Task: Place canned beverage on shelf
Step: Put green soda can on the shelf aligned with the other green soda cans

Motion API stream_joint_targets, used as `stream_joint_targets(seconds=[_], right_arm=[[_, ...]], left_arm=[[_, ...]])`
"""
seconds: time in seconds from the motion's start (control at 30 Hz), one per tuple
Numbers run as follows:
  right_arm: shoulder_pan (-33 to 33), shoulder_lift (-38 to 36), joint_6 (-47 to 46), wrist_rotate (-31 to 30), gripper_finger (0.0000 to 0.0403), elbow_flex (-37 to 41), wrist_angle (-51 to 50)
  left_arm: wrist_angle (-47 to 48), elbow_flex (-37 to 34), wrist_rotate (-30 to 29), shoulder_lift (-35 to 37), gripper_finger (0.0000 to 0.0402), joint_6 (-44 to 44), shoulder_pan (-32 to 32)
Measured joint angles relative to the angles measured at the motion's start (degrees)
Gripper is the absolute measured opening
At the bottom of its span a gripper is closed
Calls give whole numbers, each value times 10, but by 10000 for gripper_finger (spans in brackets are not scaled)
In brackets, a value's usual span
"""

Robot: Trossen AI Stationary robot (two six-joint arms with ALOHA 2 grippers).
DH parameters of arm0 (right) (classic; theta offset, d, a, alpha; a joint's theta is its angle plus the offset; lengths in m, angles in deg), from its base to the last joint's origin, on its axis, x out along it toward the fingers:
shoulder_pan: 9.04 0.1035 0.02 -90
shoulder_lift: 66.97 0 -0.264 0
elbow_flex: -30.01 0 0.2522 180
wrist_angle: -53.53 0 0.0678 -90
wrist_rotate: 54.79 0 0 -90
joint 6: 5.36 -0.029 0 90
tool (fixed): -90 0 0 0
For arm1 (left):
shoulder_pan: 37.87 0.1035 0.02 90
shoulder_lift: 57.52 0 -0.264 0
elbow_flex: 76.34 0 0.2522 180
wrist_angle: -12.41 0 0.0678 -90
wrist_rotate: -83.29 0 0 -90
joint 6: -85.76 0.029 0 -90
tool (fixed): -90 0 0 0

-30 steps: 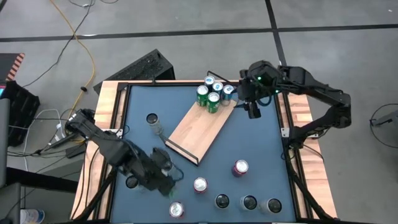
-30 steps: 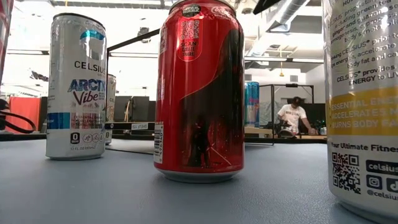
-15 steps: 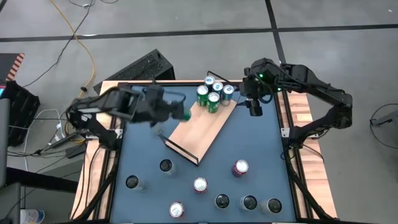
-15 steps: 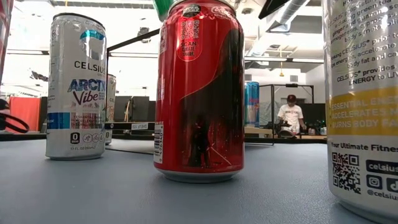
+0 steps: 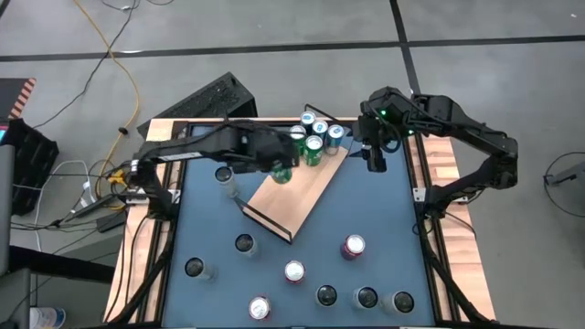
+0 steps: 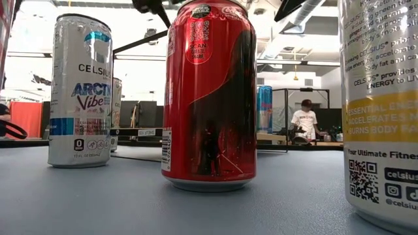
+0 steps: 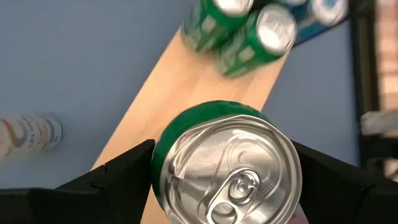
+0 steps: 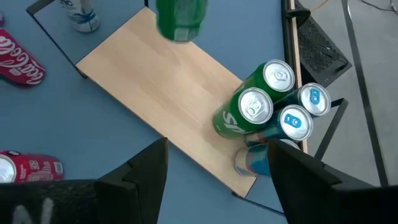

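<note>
Left pincer: seen in the high view just left of centre in the upper half of the frame, over the shelf; its two dark fingers are clamped on either side of a green can, as shown in the left wrist view.
Green can: held upright with the silver lid and pull tab up; in the right wrist view it appears at the top centre of the frame, above the wood. Whether it touches the board cannot be told.
Shelf: a light-wood board lying diagonally on the bench, from lower left to upper right in the high view, with a dark lip at its lower-left end.
Cans on shelf: a tight cluster at the board's upper-right end, two green and three blue-topped, standing upright and touching.
Right pincer: held at the upper right of the high view, just beside the cluster; fingers spread apart and empty in the right wrist view.
Loose cans: several are scattered along the lower part of the bench, well apart from the shelf.
Low view: filled by a red can at centre, with a white can at left.
</note>
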Motion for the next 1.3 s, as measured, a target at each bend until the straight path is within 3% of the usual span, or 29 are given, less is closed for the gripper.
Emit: stream_joint_targets(seconds=[0.47, 0.73, 1.3], right_arm=[[0, 0, 0, 2, 259, 0, -24], [0, 0, 2, 3, 259, 0, -52], [0, 0, 6, 3, 259, 0, -47]], left_arm=[[-22, 0, 24, -115, 323, 80, -2], [-43, 0, 0, -129, 324, 90, -19], [-70, 0, 12, -157, 325, 116, -35]])
